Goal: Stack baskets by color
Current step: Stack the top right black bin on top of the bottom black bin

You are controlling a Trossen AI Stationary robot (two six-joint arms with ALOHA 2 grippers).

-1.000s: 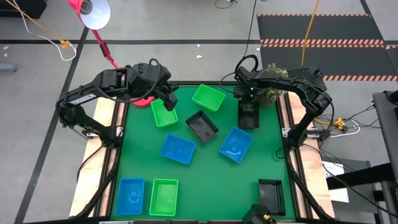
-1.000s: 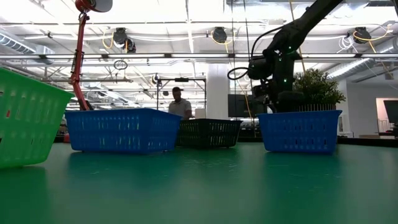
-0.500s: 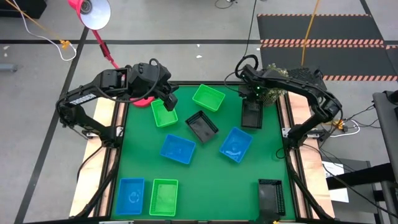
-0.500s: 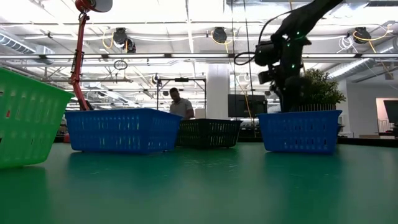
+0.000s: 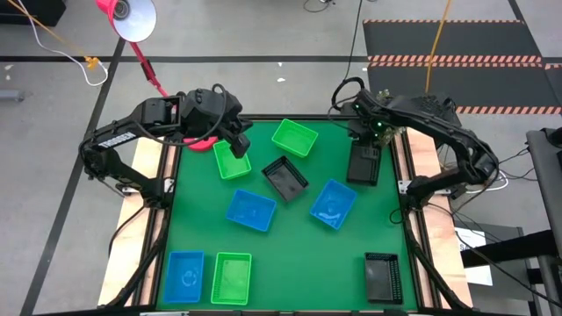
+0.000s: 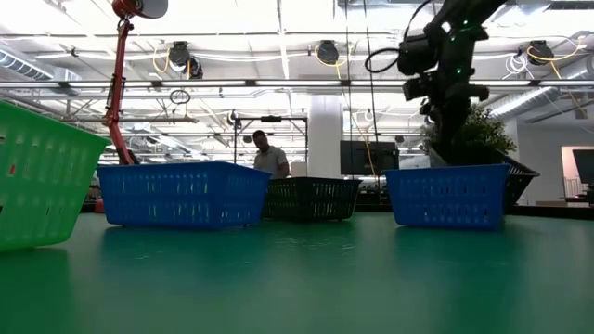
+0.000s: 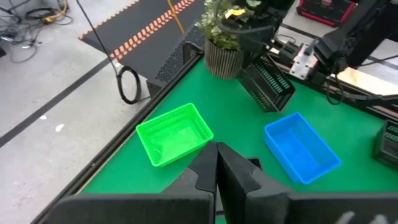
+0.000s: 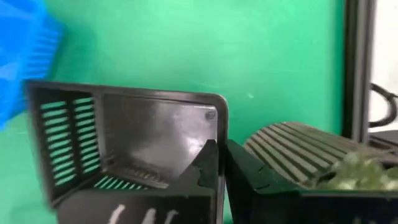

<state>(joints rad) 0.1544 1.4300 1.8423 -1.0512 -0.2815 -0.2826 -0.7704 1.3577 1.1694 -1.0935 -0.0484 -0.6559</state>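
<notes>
My right gripper (image 5: 372, 133) is shut on a black basket (image 5: 363, 165) at the table's far right, beside the potted plant (image 6: 473, 134). In the low view that basket (image 6: 522, 178) shows tilted behind a blue basket (image 6: 447, 195). My left gripper (image 5: 239, 145) is shut and hovers above a green basket (image 5: 233, 162) at the far left; nothing shows between its fingers (image 7: 217, 158). Another green basket (image 5: 294, 138), a black one (image 5: 285, 178) and two blue ones (image 5: 250, 211) (image 5: 334, 204) rest on their bottoms mid-table. My right gripper pinches one wall of the black basket at its rim (image 8: 214, 134), at the basket's far end, one finger inside and one outside. The fingers come from above, pointing steeply down. The basket hangs below them, tilted and off the table.
A blue basket (image 5: 185, 276) and a green one (image 5: 232, 277) sit at the near left, a black one (image 5: 383, 276) at the near right. A pink lamp (image 5: 132, 17) stands at the far left. A person (image 6: 269, 158) is in the room beyond.
My right gripper has risen and gone a little toward the table's right edge, taking the black basket with it; the basket has come up off the table and now hangs tilted.
</notes>
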